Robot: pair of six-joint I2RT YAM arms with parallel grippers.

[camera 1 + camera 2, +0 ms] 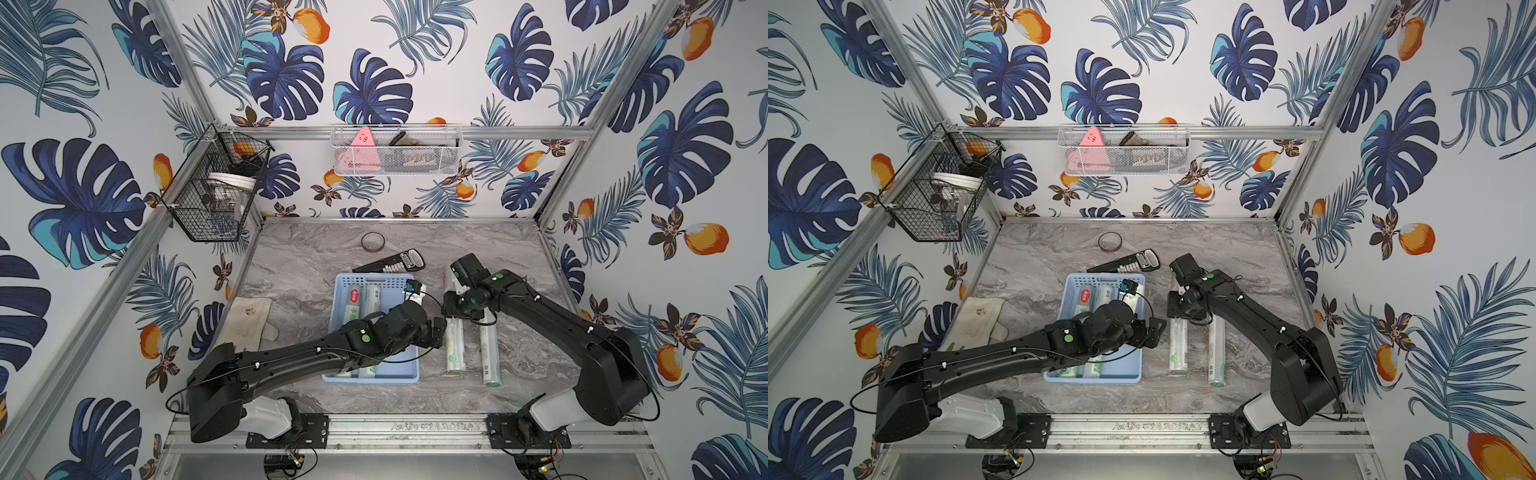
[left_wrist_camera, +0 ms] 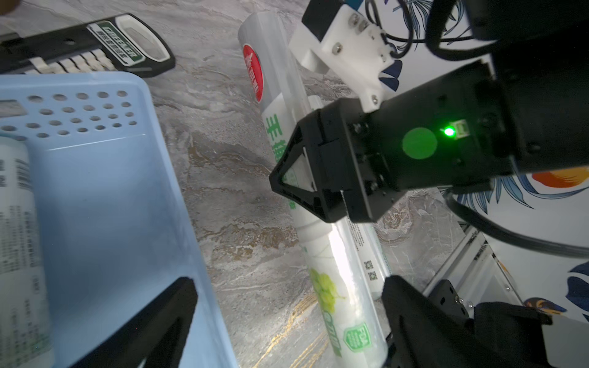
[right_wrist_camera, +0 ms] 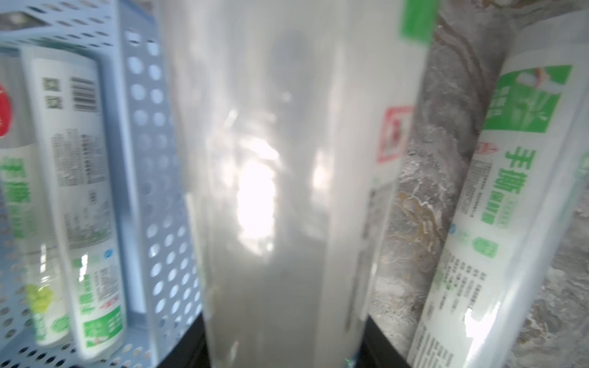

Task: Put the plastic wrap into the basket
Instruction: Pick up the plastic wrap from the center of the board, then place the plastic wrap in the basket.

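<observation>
The right gripper [image 2: 302, 181] is clamped across a long slim roll of plastic wrap [image 1: 455, 349] with a white-and-green grape label. Taking the far wall as 12 o'clock in a top view, this roll lies lengthwise at 3 o'clock of the shallow light-blue perforated plastic basket [image 1: 374, 379]. I cannot tell whether it rests on the grey marble-patterned table [image 1: 291, 257] or is just clear of it. Inside the basket two like rolls [image 1: 353, 303] lie side by side. A fourth roll [image 1: 490, 357] lies farther out at 3 o'clock. The left gripper [image 1: 438, 332] hangs wide open just beside the held roll. The grip sits toward the roll's 12 o'clock end, so the free end may droop and catch the rim or strike the left gripper. The slick film may also slide.
</observation>
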